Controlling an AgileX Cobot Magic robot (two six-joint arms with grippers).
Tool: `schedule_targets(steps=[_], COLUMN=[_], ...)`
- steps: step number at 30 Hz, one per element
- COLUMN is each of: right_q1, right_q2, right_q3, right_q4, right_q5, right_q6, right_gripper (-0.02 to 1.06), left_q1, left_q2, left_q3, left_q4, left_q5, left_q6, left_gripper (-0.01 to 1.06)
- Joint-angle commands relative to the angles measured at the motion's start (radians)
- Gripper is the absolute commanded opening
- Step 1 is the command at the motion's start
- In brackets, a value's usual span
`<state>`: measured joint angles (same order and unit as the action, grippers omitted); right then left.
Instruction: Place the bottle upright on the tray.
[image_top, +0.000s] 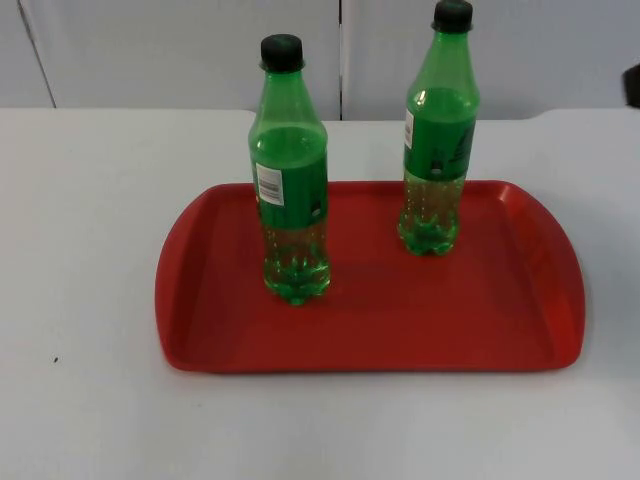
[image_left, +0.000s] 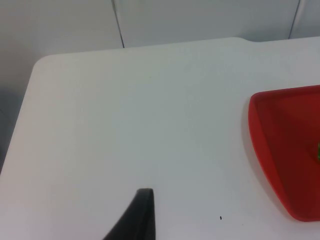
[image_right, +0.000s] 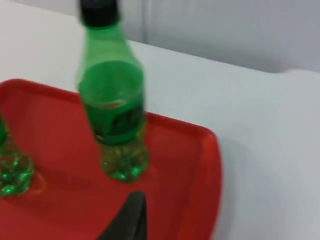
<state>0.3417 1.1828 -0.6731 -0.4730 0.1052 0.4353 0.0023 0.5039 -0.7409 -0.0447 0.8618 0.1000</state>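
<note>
On the white table (image_top: 80, 250), a red tray (image_top: 480, 330) lay lengthwise in front of the grey partition wall (image_top: 150, 50), and 2 green bottles stood upright on it, well apart from each other. Nearer the tray's left end stood 1 bottle (image_top: 290, 190) with a black cap (image_top: 281, 51) and a white barcode label; the other bottle (image_top: 438, 150), also black-capped, stood toward the far rim, right of centre. Each bottle held clear liquid in its base. Neither bottle touched the tray's raised rim. From the left wrist view, the left gripper (image_left: 137, 215) hovered over bare table beside the tray's left end (image_left: 280, 150), apart from it; 1 black fingertip was visible, so how far its claw stood open could not be told. From the right wrist view, the right gripper (image_right: 131, 217) hung off to the right of the tray, near the right-hand bottle (image_right: 112, 100) without touching it; its opening likewise could not be told, and nothing was seen in its grasp.
</note>
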Motion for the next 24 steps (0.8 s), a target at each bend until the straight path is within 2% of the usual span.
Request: schedule_targets(steps=[1, 4, 8, 17, 24], right_q1=[0.005, 0.005, 0.005, 0.005, 0.005], right_q2=[-0.074, -0.171, -0.259, -0.401, -0.408], right_q3=[0.006, 0.006, 0.006, 0.006, 0.006], right_q4=[0.018, 0.066, 0.095, 0.119, 0.199], right_q5=[0.101, 0.202, 0.255, 0.333, 0.367], right_q6=[0.019, 0.019, 0.019, 0.017, -0.084], right_gripper=[1.05, 1.05, 1.05, 1.05, 1.05], left_q1=[0.000, 0.000, 0.000, 0.000, 0.000], left_q2=[-0.005, -0.005, -0.005, -0.005, -0.005], left_q3=[0.003, 0.003, 0.003, 0.003, 0.003], left_q4=[0.004, 0.004, 0.004, 0.004, 0.004], left_q5=[-0.008, -0.008, -0.008, -0.008, -0.008], left_q6=[-0.005, -0.005, -0.005, -0.005, -0.005], left_gripper=[1.05, 1.05, 1.05, 1.05, 1.05])
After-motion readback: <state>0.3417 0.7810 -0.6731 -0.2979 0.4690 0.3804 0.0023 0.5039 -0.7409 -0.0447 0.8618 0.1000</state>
